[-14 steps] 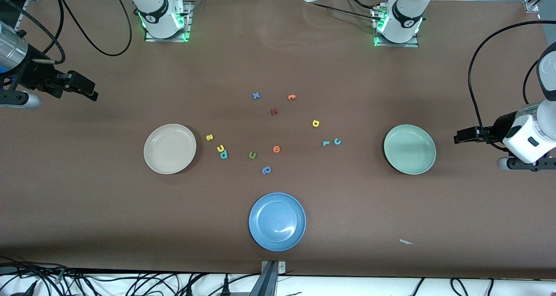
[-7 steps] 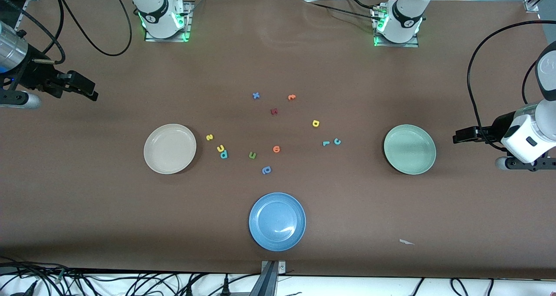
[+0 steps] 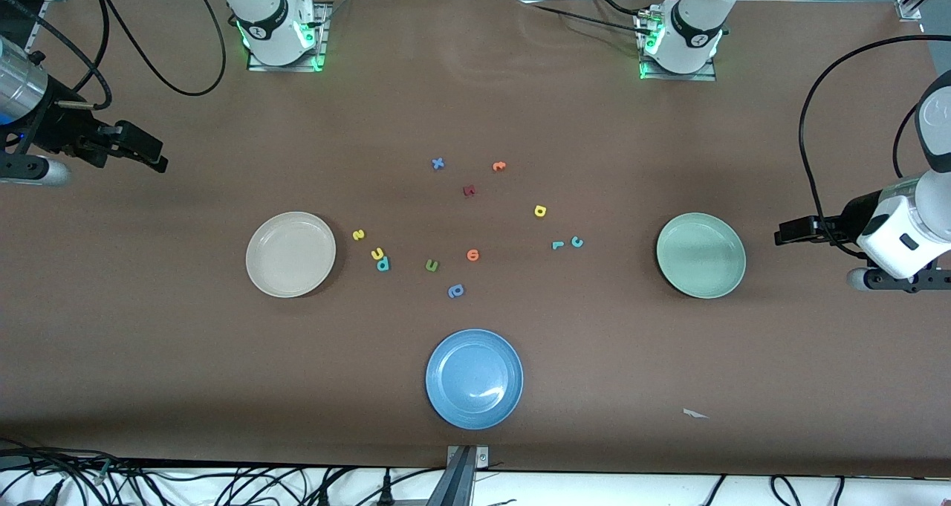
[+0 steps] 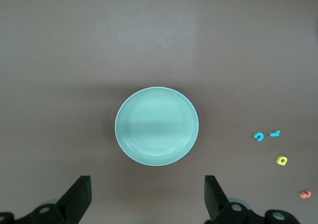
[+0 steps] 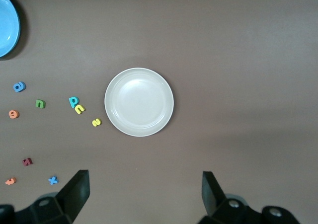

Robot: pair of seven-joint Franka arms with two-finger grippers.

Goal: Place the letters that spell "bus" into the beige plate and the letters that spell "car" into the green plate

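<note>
Blue plate (image 3: pixel 474 379) nearest the camera, holding nothing | "bus" letters (image 3: pixel 377 254) on the worktop (image 3: pixel 475 105) beside the bare beige plate (image 3: pixel 290 254) | "car" letters (image 3: pixel 567 243) near the bare green plate (image 3: pixel 700 255) | left end effector (image 3: pixel 789 232) and right end effector (image 3: pixel 148 153) wait at the worktop's ends, fingers apart, well clear of the letters
</note>
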